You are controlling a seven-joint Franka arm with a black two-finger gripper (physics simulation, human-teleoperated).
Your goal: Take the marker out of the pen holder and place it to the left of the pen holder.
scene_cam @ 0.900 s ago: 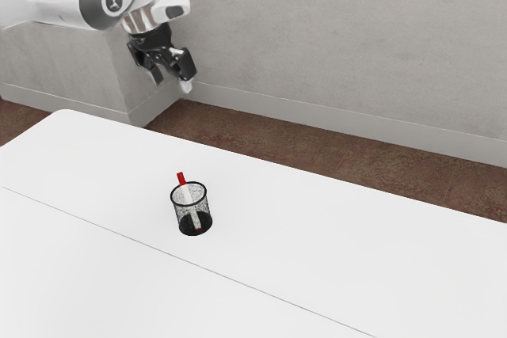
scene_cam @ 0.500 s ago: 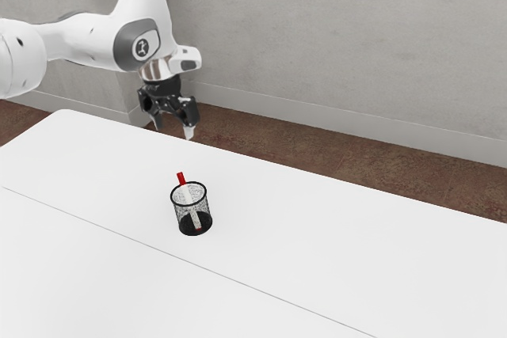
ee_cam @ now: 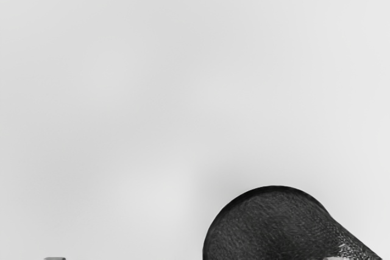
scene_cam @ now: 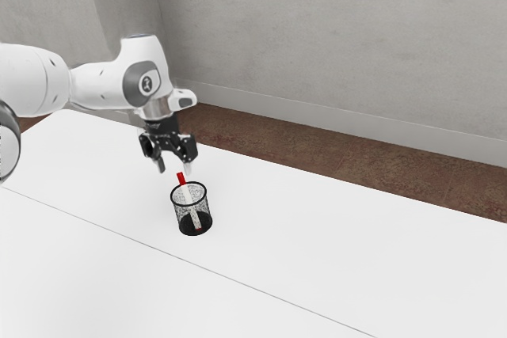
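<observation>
I'm hovering my black two-finger gripper [scene_cam: 174, 167], spread open and empty, above the black mesh cylindrical pen holder [scene_cam: 203, 211]. Inside, the red-and-white marker [scene_cam: 188, 195] is leaning, mesh partly veiling its lower end; the wrist view is cutting off the pen holder.

Black metal-mesh holder [scene_cam: 195, 225]

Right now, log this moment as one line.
gripper: open, near pen holder | marker: inside, leaning, red end protruding | pen holder: upright on table | placement: not done
</observation>
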